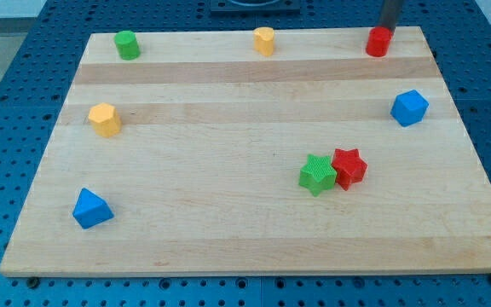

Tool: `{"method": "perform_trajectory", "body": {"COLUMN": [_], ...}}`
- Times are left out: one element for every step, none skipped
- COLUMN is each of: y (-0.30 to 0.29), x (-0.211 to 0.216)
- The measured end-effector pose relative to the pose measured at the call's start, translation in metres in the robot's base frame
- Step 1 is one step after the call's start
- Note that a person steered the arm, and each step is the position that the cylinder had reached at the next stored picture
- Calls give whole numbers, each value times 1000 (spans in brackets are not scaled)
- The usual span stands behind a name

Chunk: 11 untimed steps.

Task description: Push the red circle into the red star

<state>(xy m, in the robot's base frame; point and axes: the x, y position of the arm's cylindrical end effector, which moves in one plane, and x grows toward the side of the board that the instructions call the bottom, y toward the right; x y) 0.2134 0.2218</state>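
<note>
The red circle [378, 42] stands near the top edge of the wooden board [228, 230], at the view's upper right. The red star [349, 167] lies lower down, right of centre, touching a green star [317, 174] on its left. My rod comes down from the view's top, and my tip [388, 30] sits just behind the red circle, at its upper right side, touching or almost touching it.
A green cylinder [127, 44] and a yellow heart [264, 40] stand along the top edge. A blue cube [409, 107] is at the right. A yellow hexagon [104, 118] is at the left, a blue triangle [90, 209] at the lower left.
</note>
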Motion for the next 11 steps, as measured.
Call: {"method": "perform_trajectory", "body": {"y": [-9,-12,-27,-50,-66,-80,-97,-116,-123,-123,-123], "x": [22,44,60,78,103,126,122,116,128,149,173]}}
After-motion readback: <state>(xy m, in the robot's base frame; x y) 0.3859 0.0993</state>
